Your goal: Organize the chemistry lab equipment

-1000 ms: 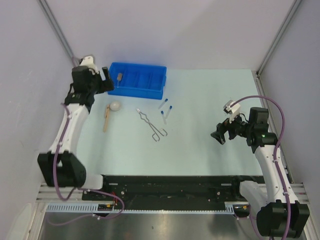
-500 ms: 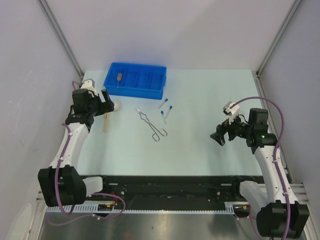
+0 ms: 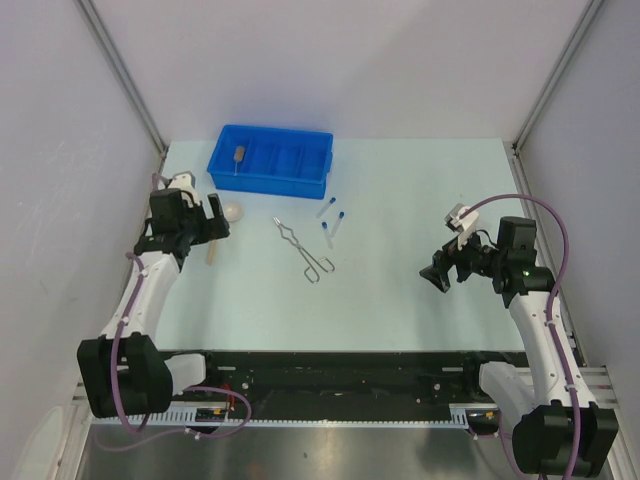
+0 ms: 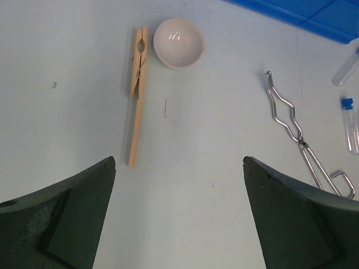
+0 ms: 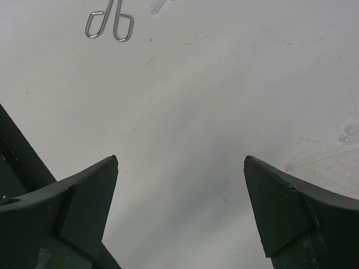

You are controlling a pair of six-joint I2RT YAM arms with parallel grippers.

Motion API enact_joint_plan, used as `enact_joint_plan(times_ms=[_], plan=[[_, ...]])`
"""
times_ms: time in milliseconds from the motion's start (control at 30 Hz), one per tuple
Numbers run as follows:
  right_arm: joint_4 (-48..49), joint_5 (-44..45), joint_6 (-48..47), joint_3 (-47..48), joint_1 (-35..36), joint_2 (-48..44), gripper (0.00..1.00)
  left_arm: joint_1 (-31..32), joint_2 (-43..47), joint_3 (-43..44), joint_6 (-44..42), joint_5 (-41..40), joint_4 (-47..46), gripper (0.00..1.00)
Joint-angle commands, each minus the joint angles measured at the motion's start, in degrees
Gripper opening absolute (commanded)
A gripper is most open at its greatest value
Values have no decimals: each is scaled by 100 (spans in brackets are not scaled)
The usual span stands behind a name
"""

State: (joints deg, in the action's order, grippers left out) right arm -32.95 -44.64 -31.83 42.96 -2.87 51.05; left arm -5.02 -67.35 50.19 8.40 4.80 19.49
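On the pale table lie a tan wooden-handled holder, a white round dish, silver wire tongs and three clear tubes with blue caps. My left gripper hangs open and empty well above the table, near the holder's near end, with the dish beyond it. My right gripper is open and empty over bare table at the right. The tongs' handle loops and a tube's end show at the top of its view.
A large blue divided bin stands at the back left, with one small tan item in its leftmost compartment. Grey walls close the table on three sides. The arm bases and a black rail run along the near edge.
My left gripper has drawn back from the bin's left end toward the near side and now sits by the wooden holder. The right arm has not moved.
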Motion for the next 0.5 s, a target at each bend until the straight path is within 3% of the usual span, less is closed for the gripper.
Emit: enact_joint_plan(times_ms=[0, 467], plan=[[-10, -150, -121, -42, -29, -60, 100, -17, -94, 140, -251, 74, 64, 100], [-19, -185, -130, -33, -29, -130, 100, -8, -849, 333, -401, 241, 301, 100]])
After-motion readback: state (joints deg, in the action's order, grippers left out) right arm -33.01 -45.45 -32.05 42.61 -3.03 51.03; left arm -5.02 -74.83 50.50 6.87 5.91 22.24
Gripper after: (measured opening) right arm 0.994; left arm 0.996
